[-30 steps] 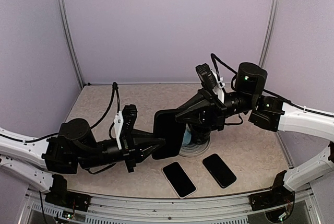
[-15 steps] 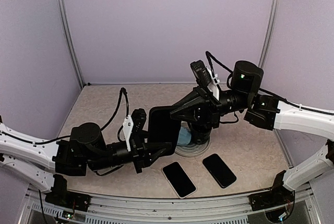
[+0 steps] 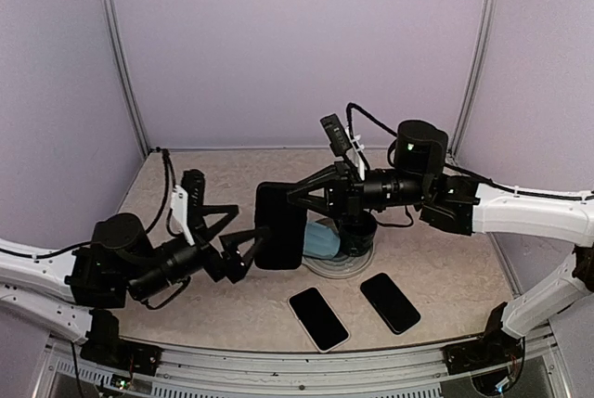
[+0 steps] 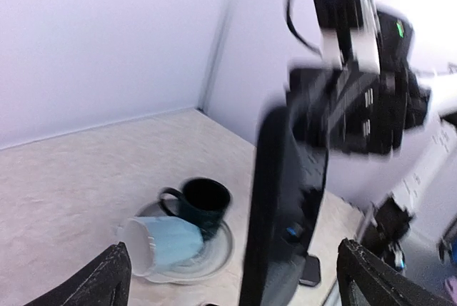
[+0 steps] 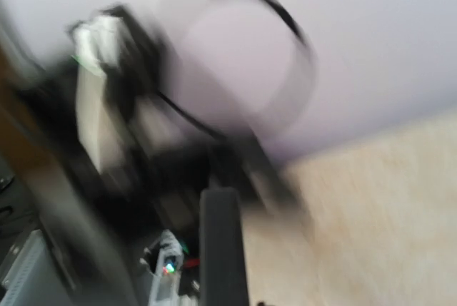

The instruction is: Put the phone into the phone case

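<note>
While the black phone case hung upright above the middle of the table, the right gripper was clamped on its upper edge from the 3 o'clock side and held it clear of the tabletop. Whether a phone sat inside it could not be told. From the left wrist the phone case showed only as a dark slab seen edge-on, with the right arm's black wrist blurred behind it.

The left gripper reached in from 9 o'clock with its jaws spread wide and gripped nothing. Its tips lay close to the 9 o'clock edge of the phone case, and whether they touched it could not be told. In its own camera the two fingers sat far apart at the bottom corners, with the slab between them.

At 3 o'clock of the phone case, low beside it, a plate lay on the table. It carried a dark mug standing upright and a light blue cup lying on its side just beside the mug.

Two phones lay flat at 5 o'clock of the phone case, toward the near edge. One phone was nearer, and the other phone lay apart from it at its 2 o'clock.

The right wrist view was too blurred to read.
</note>
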Action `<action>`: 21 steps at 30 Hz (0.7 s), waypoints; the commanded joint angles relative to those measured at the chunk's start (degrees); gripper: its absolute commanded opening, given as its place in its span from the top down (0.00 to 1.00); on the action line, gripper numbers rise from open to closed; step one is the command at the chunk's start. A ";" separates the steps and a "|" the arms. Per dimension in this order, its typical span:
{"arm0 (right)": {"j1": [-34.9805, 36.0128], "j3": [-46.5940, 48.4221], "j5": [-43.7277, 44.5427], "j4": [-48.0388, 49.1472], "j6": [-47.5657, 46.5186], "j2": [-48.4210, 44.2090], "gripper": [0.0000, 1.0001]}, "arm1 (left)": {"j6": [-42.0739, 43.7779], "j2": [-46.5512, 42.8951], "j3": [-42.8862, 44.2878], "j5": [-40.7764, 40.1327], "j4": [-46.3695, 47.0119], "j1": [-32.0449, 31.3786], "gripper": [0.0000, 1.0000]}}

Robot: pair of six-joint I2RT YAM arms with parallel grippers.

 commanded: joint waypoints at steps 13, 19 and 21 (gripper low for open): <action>5.49 10.57 6.24 4.97 21.16 37.04 1.00 | -28.57 -4.56 10.18 -30.11 -37.93 8.88 0.01; 5.43 14.14 17.72 -8.27 19.19 39.09 0.78 | -27.11 -2.49 9.68 -22.86 -36.40 16.27 0.01; 5.42 16.27 19.53 -11.65 17.65 39.86 0.55 | -24.82 -0.84 9.57 -21.31 -35.14 19.13 0.01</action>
